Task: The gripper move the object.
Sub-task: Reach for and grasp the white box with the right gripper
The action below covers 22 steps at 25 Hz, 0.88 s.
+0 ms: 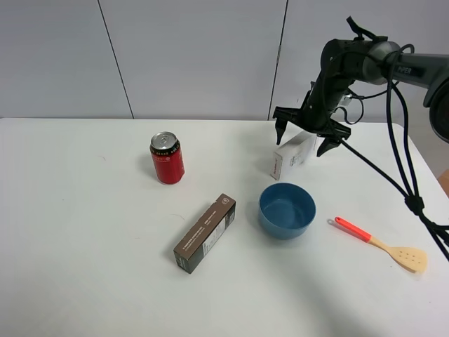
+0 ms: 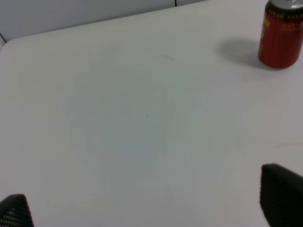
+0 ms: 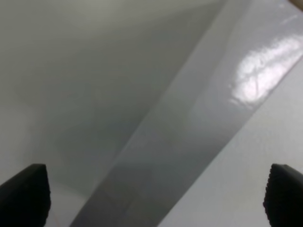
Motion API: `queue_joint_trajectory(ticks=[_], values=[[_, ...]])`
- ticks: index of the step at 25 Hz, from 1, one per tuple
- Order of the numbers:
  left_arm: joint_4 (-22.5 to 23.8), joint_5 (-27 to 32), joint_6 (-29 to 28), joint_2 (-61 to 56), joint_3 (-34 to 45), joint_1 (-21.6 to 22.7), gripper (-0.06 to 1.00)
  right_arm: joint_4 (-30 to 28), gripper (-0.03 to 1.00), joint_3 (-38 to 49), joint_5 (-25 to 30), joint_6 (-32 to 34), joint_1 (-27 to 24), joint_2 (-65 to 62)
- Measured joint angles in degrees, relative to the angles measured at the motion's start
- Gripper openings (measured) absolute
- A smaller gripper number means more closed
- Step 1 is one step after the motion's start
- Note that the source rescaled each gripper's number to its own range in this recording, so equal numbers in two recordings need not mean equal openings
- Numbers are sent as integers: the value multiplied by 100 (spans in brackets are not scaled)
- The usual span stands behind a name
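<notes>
The white carton (image 1: pixel 290 157) lies on the table at the back right, its red-marked end toward the blue bowl. My right gripper (image 1: pixel 302 140) hovers over the carton's far end, open, one finger on each side and apart from it. In the right wrist view the carton (image 3: pixel 189 127) fills the frame as a slanted glossy white band between the two wide-spread fingertips (image 3: pixel 23 194) of the gripper (image 3: pixel 154 201). My left gripper (image 2: pixel 149 208) is open and empty over bare table; it does not show in the exterior view.
A blue bowl (image 1: pixel 287 209) stands just in front of the carton. A dark brown carton (image 1: pixel 205 232) lies mid-table. A red can (image 1: pixel 167 158) stands to the left, also in the left wrist view (image 2: pixel 281 35). An orange-handled wooden spatula (image 1: pixel 382 244) lies at the right.
</notes>
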Motion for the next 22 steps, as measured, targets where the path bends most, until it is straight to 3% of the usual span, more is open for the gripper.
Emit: queue_joint_trajectory(ticks=[6, 9, 13, 19, 22], values=[[0, 0, 5, 0, 0, 0, 100, 0, 86, 0, -6, -17, 24, 205], [0, 0, 5, 0, 0, 0, 100, 0, 78, 0, -99, -17, 40, 284], [0, -5, 5, 0, 0, 0, 100, 0, 53, 0, -209, -17, 90, 312], [4, -5, 5, 0, 0, 0, 100, -6, 2, 0, -250, -246, 91, 312], [4, -5, 5, 0, 0, 0, 100, -6, 0, -1, -213, -456, 105, 312]])
